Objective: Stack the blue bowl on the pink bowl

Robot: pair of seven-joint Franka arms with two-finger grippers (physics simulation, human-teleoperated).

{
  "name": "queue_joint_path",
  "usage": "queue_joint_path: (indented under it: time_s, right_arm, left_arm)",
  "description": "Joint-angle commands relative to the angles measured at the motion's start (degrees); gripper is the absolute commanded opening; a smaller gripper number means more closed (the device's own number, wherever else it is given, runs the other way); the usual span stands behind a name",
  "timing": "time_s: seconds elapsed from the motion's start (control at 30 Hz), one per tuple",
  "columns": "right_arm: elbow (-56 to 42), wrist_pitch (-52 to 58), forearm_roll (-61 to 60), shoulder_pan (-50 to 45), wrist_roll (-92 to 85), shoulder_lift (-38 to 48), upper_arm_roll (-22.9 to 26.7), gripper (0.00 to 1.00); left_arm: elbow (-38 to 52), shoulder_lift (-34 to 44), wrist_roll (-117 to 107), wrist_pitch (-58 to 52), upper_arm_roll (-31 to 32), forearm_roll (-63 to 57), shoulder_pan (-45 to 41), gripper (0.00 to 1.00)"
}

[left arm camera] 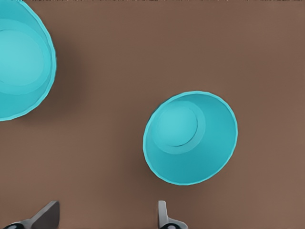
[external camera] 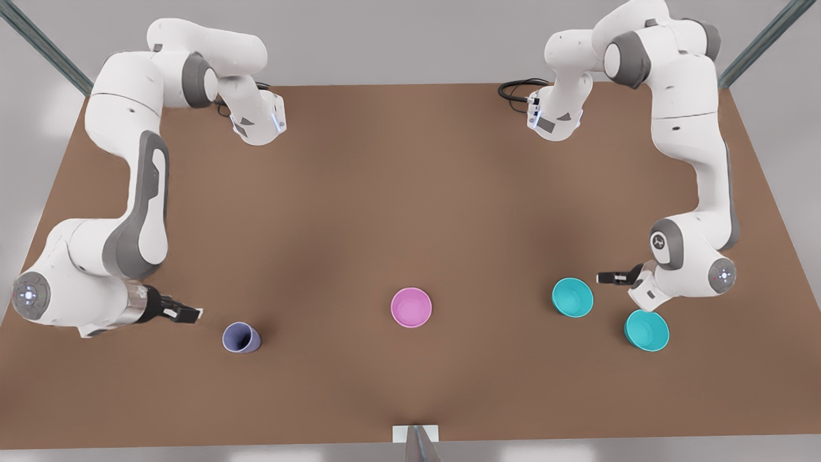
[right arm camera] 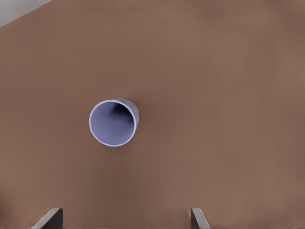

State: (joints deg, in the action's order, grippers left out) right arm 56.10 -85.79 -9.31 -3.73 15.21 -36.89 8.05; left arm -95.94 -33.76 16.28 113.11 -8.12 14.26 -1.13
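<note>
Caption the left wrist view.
Open left gripper above two teal bowls on the brown table.

Brown table (external camera: 410, 192) held 4 items, all upright: lavender cup (external camera: 241, 337) twd front view's left, pink bowl (external camera: 411, 307) mid, two teal bowls (external camera: 572, 297) (external camera: 646, 330) near each other at right.
</note>
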Motion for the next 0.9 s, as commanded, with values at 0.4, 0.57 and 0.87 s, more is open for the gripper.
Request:
queue_joint_path:
  time_s: [0.4,0.57,0.87]
  right_arm:
    - [25.82,3.96,9.66,1.89,-24.53,30.65,-4.98,1.0]
    - [25.82,3.96,9.66,1.89,-24.7,30.74,-4.98,1.0]
    - [25.64,4.31,9.66,1.97,-24.97,30.47,-4.89,1.0]
  left_arm:
    - [-0.21,-5.18,-0.99,13.01,2.32,3.32,-0.9,1.0]
    - [-1.88,-5.18,-0.99,12.92,2.59,3.59,-0.98,0.56]
    - [-1.88,-5.0,-3.09,11.61,2.76,3.59,-1.16,0.21]
